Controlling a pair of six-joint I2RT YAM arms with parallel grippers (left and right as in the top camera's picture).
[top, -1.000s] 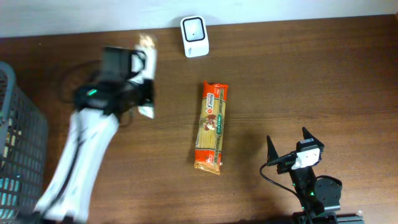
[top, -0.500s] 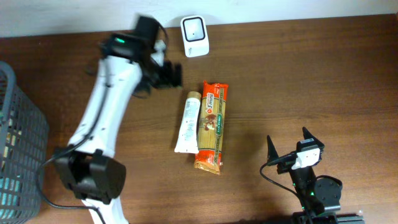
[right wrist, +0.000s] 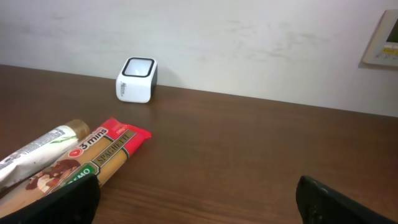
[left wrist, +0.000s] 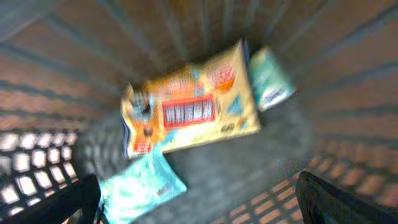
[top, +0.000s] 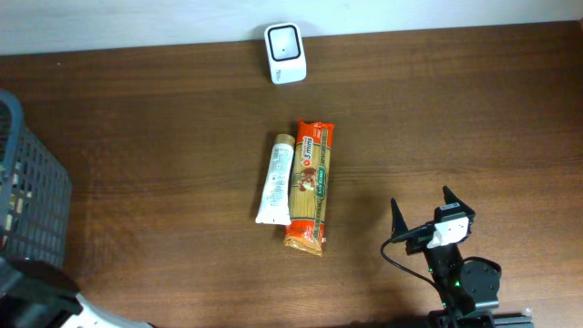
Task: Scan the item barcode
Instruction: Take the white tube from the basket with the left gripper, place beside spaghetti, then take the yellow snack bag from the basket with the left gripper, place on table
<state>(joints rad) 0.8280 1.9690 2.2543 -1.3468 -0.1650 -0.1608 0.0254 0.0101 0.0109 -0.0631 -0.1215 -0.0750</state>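
We see the brown wooden table (top: 474, 109) filling the overhead view, with a dark mesh basket (top: 27, 191) at its left edge. The left gripper (left wrist: 198, 186) hangs over the inside of that basket. Its two fingertips sit at the far lower corners of its own camera view, spread wide with nothing between them. Below it, blurred, lie a yellow-orange packet (left wrist: 193, 102) and two teal packets (left wrist: 140, 186).

The right gripper (top: 421, 199) rests near the front right of the table, well apart from the goods. Its jaws are also spread wide and empty.

Near the middle of the table lies the spaghetti pack (top: 310, 187). Its long axis runs from the far edge toward the near edge, leaning slightly, so the near end sits a little toward the basket side. Its red end points toward the far wall (right wrist: 249, 43).

The toothpaste tube (top: 275, 179) lies flat along the basket side of the pack. The two are parallel and appear to touch along part of their length. The tube's tan cap end points to the far edge and its flat crimped end points to the near edge.

The white scanner (top: 285, 53) stands at the far edge by the wall. It lies beyond the cap and the red end, and it is apart from both.
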